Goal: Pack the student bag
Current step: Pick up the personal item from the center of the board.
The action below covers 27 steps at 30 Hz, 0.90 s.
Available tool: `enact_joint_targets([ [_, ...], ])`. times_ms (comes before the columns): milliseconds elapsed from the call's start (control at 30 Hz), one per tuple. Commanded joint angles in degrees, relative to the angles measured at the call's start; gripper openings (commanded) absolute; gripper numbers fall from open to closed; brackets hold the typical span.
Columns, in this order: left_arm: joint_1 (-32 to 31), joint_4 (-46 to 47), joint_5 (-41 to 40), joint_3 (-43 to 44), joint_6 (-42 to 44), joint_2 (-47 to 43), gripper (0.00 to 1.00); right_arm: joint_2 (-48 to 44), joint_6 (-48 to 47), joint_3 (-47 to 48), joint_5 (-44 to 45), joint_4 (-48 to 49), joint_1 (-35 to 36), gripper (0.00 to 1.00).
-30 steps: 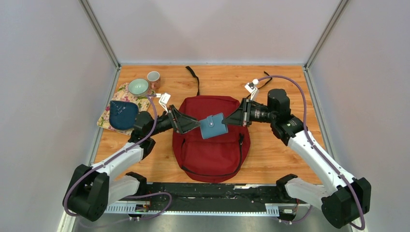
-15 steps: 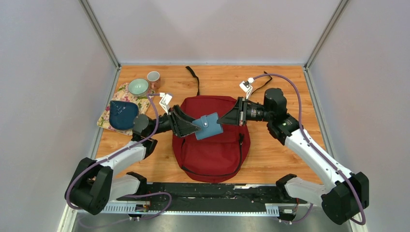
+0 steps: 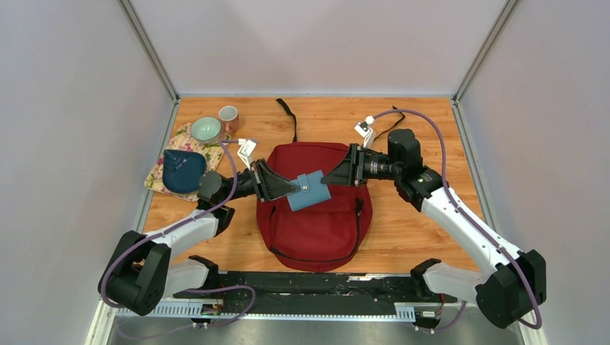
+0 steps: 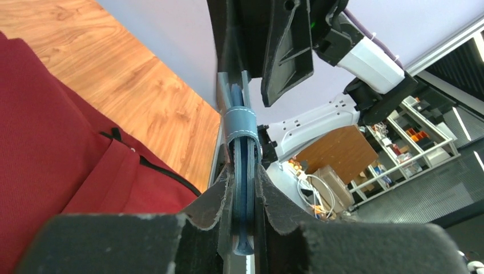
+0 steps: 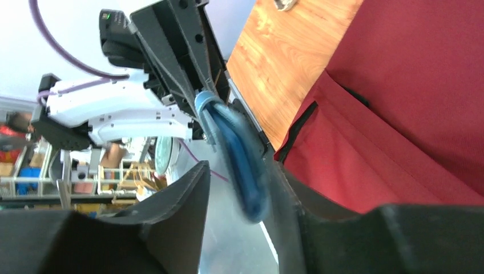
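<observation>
A large dark red fabric student bag lies flat in the middle of a wooden surface with a warm orange grain. The bag is rounded at the top, with a soft woven cloth face. Black zippers curve round its front pocket, and a black strap trails from its top toward the far edge. Over the upper part of the bag hangs a small teal-blue wallet, flat and rectangular, with a stitched tab wrapped over one edge. The left hand reaches in from the left and pinches the wallet's left side; the left wrist view shows both black wedge-shaped fingers pressed against the wallet's faces. The right hand reaches in from the right, its fingers spread around the wallet's other end. In the right wrist view the wallet is blurred, but a clear gap shows between it and one finger, while it sits close against the other. The bag's red cloth lies below both hands, its front pocket toward the near edge. At the far left of the surface, a rounded dark blue pouch rests on a floral cloth. A pale green bowl sits at the cloth's far corner, with a small pinkish cup just beside it.
</observation>
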Motion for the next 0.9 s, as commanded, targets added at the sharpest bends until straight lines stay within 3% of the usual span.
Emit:
enact_joint_targets([
  [0,-0.29,-6.31,-1.06,-0.13,5.43,-3.25,0.00,-1.17,-4.44,2.67,10.43,-8.68,0.22,0.53],
  [133,-0.29,-26.27,-10.26,1.18,16.50,-10.52,0.00,-3.99,-3.65,0.12,22.03,-12.64,0.31,0.58],
  [200,-0.20,-38.27,-15.19,2.58,23.02,-13.35,0.00,-6.18,-2.60,-1.46,23.19,-12.21,0.22,0.59],
  [300,-0.29,-47.66,-27.58,2.42,26.11,-19.41,0.00,-9.86,1.09,-5.94,23.73,-8.27,0.31,0.59],
  [433,-0.29,-48.37,-39.18,-0.74,22.17,-26.19,0.00,-12.34,6.71,-12.44,21.18,1.13,1.80,0.63],
  [500,-0.20,-47.93,-40.35,-2.14,18.39,-27.33,0.00,-11.47,7.25,-12.72,21.26,2.03,3.38,0.63],
  [833,-0.46,-37.92,-33.85,-6.54,6.26,-27.25,0.00,-2.24,12.61,-11.31,24.42,14.42,14.72,0.63],
  [867,-0.38,-33.39,-33.24,-8.03,4.68,-27.51,0.00,-0.76,13.39,-10.96,25.21,14.60,15.07,0.63],
])
